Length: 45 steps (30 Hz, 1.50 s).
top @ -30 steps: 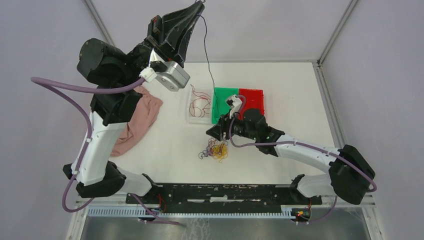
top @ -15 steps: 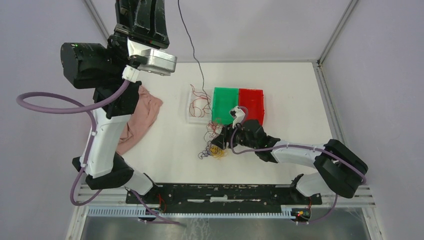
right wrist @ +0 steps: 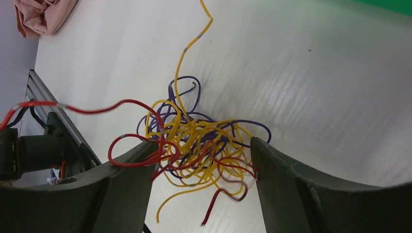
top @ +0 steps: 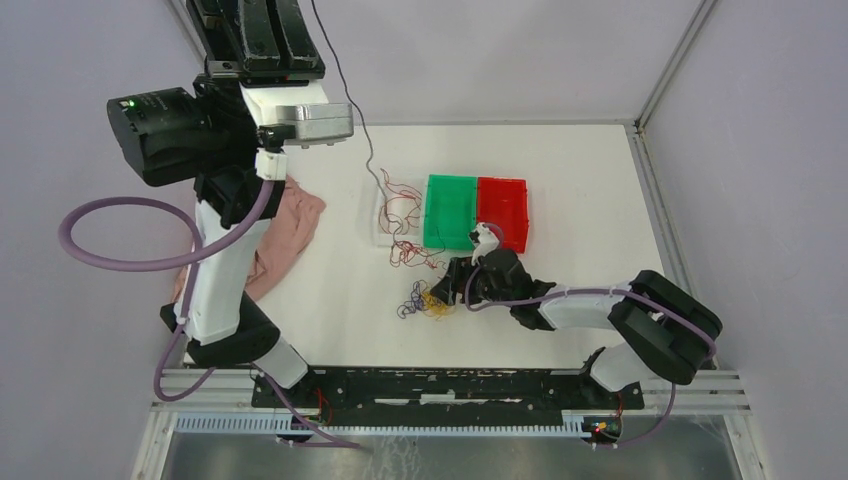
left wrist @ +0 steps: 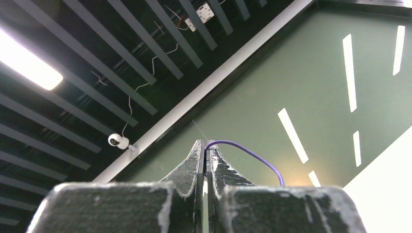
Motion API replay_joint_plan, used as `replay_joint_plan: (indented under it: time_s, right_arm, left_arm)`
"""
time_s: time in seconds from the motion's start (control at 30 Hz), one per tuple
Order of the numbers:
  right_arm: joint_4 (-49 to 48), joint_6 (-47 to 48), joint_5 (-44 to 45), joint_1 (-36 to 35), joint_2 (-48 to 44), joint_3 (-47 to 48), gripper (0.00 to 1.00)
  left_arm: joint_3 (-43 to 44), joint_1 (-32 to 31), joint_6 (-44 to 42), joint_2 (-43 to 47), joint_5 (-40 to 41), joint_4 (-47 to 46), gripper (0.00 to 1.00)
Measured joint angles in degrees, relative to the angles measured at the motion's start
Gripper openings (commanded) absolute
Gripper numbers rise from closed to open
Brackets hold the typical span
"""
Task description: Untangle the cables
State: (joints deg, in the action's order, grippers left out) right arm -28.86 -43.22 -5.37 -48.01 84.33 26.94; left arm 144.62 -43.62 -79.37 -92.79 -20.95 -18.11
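Note:
The cables form a tangled clump [top: 432,300] of yellow, purple and red wires on the white table, and the clump [right wrist: 194,141] fills the right wrist view. My right gripper [right wrist: 204,145] stands open astride it, one finger on each side, with a red loop [right wrist: 128,148] draped over the left finger. My left gripper [left wrist: 205,143] is raised high, pointing up at the ceiling, and is shut on a single purple cable [left wrist: 243,148]. That cable [top: 345,90] hangs from the top edge of the overhead view down towards the clear tray.
A clear tray [top: 382,235] holds loose red wires, and a red strand [top: 410,255] trails from it to the clump. Green bin [top: 450,210] and red bin [top: 503,208] sit just beyond my right gripper [top: 440,290]. A pink cloth [top: 285,235] lies by the left arm.
The left arm swung left and higher, drawing the purple cable up with it. My right gripper dropped towards me onto the clump and its fingers spread wider.

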Motion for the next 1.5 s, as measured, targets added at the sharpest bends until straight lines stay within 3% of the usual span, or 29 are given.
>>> replay_joint_plan:
  time_s: [0.13,0.23,0.33,0.5,0.67,0.9,1.0,1.13,1.27,1.37,1.5]
  right_arm:
    - [2.29,0.5,-0.59,0.0,-4.07,-0.94,0.86]
    - [7.5,4.85,-2.43,0.0,-13.9,-0.11,0.94]
    - [14.4,10.82,-4.31,0.0,-23.04,4.85,0.99]
    - [25.03,21.07,-7.69,0.0,-30.99,15.85,1.0]
    - [28.59,25.62,-11.26,0.0,-30.95,21.05,0.99]
    - [26.8,25.57,-16.98,0.0,-18.91,28.7,0.91]
    - [26.27,25.79,-16.96,0.0,-14.1,31.78,0.82]
    - [25.88,26.53,-15.04,0.0,-10.86,33.09,0.4]
    - [26.08,27.58,-12.7,0.0,-10.64,33.09,0.11]
    - [26.18,28.55,-11.3,0.0,-12.13,33.09,0.02]
    - [26.25,29.24,-9.49,0.0,-15.56,33.09,0.01]
  left_arm:
    - [-6.8,-0.02,1.62,4.39,2.27,0.28,0.03]
    - [-15.02,-0.04,5.03,9.55,5.29,2.64,0.03]
    - [-22.91,-0.13,8.02,14.16,7.69,5.81,0.03]
    - [-29.97,-0.2,11.67,17.0,10.05,10.73,0.03]
    - [-31.3,-0.24,14.23,16.65,11.34,14.73,0.03]
    - [-31.52,-0.24,15.74,16.9,11.89,16.81,0.03]
    - [-31.67,-0.24,16.06,17.25,11.89,17.84,0.03]
    - [-32.33,-0.24,16.15,18.03,11.96,19.08,0.03]
    - [-35.87,-0.24,18.82,20.57,12.87,21.38,0.1]
    - [-41.72,-0.24,23.56,24.44,13.97,25.31,0.15]
    - [-53.75,-0.24,32.92,31.3,13.75,32.3,0.23]
